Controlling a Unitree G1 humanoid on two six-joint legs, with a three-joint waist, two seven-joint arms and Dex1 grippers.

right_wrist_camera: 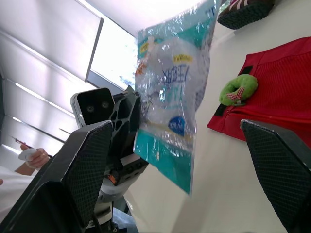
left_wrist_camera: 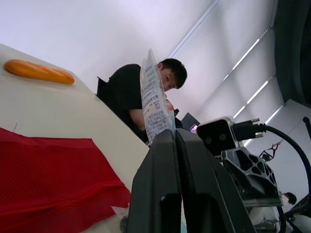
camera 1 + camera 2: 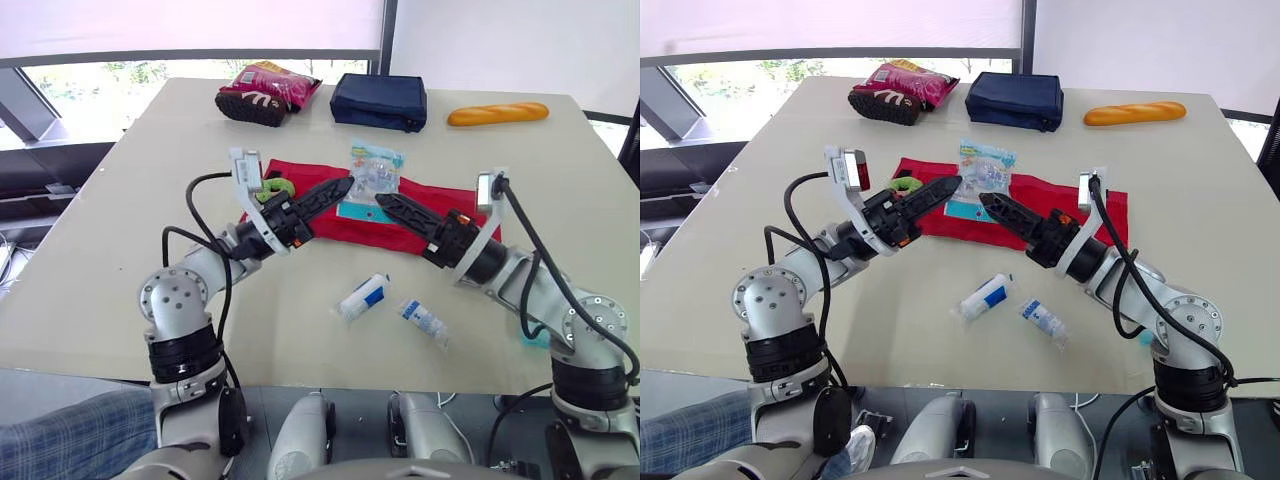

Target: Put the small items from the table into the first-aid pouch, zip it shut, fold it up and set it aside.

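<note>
The red first-aid pouch (image 3: 430,222) lies open and flat in the middle of the table. A green item (image 3: 275,188) rests at its left end. My left gripper (image 3: 345,184) is shut on the left edge of a clear plastic packet (image 3: 374,172), holding it upright over the pouch. My right gripper (image 3: 383,203) is open at the right edge of the packet, its fingers (image 1: 87,165) spread wide on either side of it. A white and blue tube (image 3: 362,297) and a small white packet (image 3: 425,321) lie on the table in front of the pouch.
At the back of the table (image 3: 130,260) are a pink snack bag (image 3: 268,92), a navy bag (image 3: 380,100) and a baguette (image 3: 498,114). A teal thing (image 3: 533,338) lies by my right arm. A person (image 2: 127,94) sits beyond the right side of the table.
</note>
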